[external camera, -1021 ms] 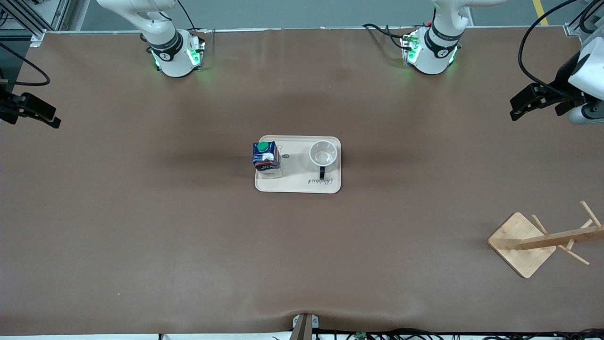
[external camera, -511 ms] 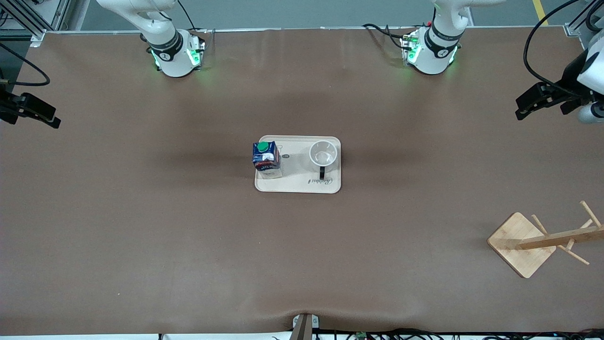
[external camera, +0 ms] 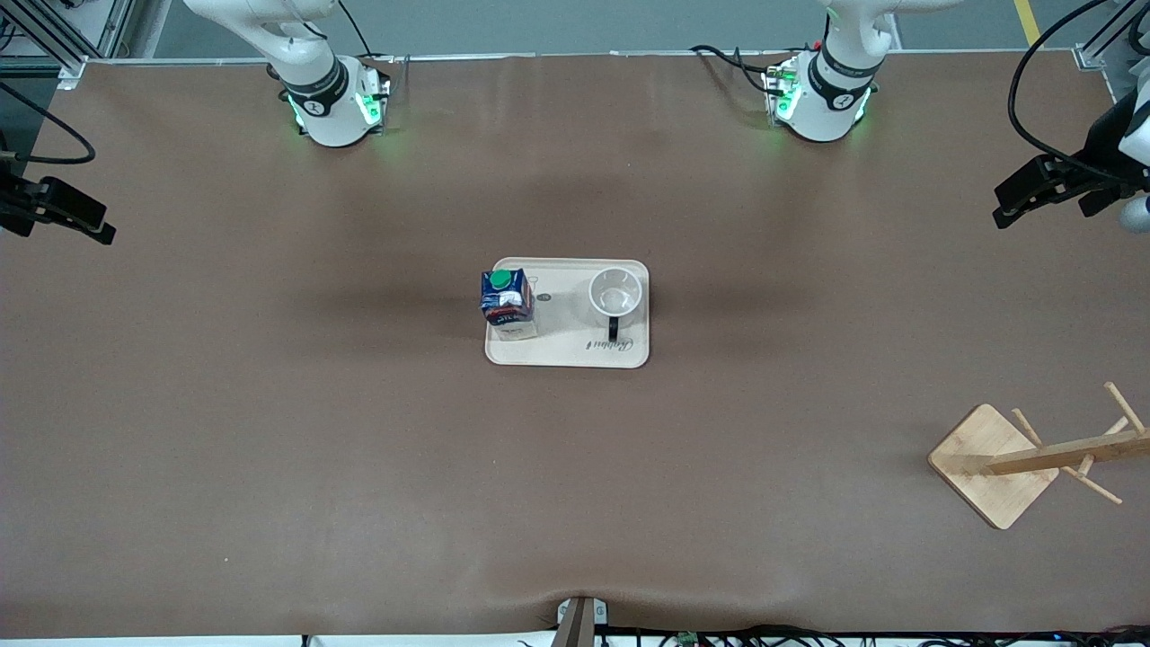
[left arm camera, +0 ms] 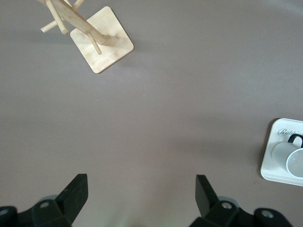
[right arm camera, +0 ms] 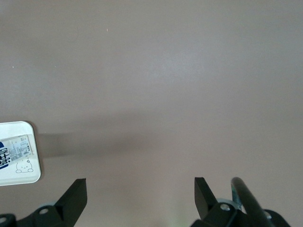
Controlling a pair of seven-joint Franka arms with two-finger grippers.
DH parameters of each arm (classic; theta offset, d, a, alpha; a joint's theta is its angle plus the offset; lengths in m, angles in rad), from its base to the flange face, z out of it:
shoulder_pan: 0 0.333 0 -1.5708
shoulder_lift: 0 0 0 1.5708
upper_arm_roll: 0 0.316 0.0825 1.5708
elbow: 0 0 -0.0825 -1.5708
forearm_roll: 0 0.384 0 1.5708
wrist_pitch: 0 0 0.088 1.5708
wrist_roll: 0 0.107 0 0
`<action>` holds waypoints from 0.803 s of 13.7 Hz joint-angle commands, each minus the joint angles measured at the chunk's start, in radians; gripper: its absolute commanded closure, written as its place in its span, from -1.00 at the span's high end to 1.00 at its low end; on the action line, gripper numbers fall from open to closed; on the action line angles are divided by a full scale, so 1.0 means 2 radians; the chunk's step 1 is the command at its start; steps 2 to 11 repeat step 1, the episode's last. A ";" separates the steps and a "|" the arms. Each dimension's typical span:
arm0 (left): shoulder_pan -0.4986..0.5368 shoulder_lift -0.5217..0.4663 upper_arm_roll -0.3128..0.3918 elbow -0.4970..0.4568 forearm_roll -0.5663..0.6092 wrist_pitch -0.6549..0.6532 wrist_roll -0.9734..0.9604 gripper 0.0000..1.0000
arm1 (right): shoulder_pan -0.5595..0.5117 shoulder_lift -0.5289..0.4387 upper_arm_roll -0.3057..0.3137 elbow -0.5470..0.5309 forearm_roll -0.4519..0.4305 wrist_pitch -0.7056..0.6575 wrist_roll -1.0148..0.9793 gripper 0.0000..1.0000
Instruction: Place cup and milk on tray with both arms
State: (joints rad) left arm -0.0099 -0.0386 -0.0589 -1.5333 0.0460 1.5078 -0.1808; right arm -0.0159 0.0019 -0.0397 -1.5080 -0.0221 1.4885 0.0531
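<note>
The cream tray (external camera: 566, 352) lies at the table's middle. The dark blue milk carton (external camera: 507, 304) with a green cap stands on the tray's end toward the right arm. The white cup (external camera: 615, 293) with a black handle stands upright on the tray's end toward the left arm. My left gripper (external camera: 1004, 214) is open and empty, up over the table's edge at the left arm's end. My right gripper (external camera: 101, 233) is open and empty over the table's edge at the right arm's end. The left wrist view shows the cup (left arm camera: 292, 160) on the tray (left arm camera: 270, 165). The right wrist view shows the tray's corner (right arm camera: 29, 174).
A bamboo mug rack (external camera: 993, 463) with pegs stands near the front camera at the left arm's end; it also shows in the left wrist view (left arm camera: 102, 45). Cables run along the table's edge nearest the front camera.
My left gripper has drawn back toward the table's edge at the left arm's end. The right arm, the cup, the milk and the tray have not moved.
</note>
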 commanded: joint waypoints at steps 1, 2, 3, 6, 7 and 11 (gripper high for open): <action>0.003 -0.004 -0.001 0.003 -0.010 -0.005 0.005 1.00 | -0.009 0.005 0.004 0.012 0.007 -0.007 -0.007 1.00; 0.003 -0.004 -0.001 0.003 -0.010 -0.005 0.005 1.00 | -0.009 0.005 0.004 0.012 0.007 -0.007 -0.007 1.00; 0.003 -0.004 -0.001 0.003 -0.010 -0.005 0.005 1.00 | -0.009 0.005 0.004 0.012 0.007 -0.007 -0.007 1.00; 0.003 -0.004 -0.001 0.003 -0.010 -0.005 0.005 1.00 | -0.009 0.005 0.004 0.012 0.007 -0.007 -0.007 1.00; 0.003 -0.004 -0.001 0.003 -0.010 -0.005 0.005 1.00 | -0.009 0.005 0.004 0.012 0.007 -0.007 -0.007 1.00; 0.003 -0.004 -0.001 0.003 -0.010 -0.005 0.005 1.00 | -0.009 0.005 0.004 0.012 0.007 -0.007 -0.007 1.00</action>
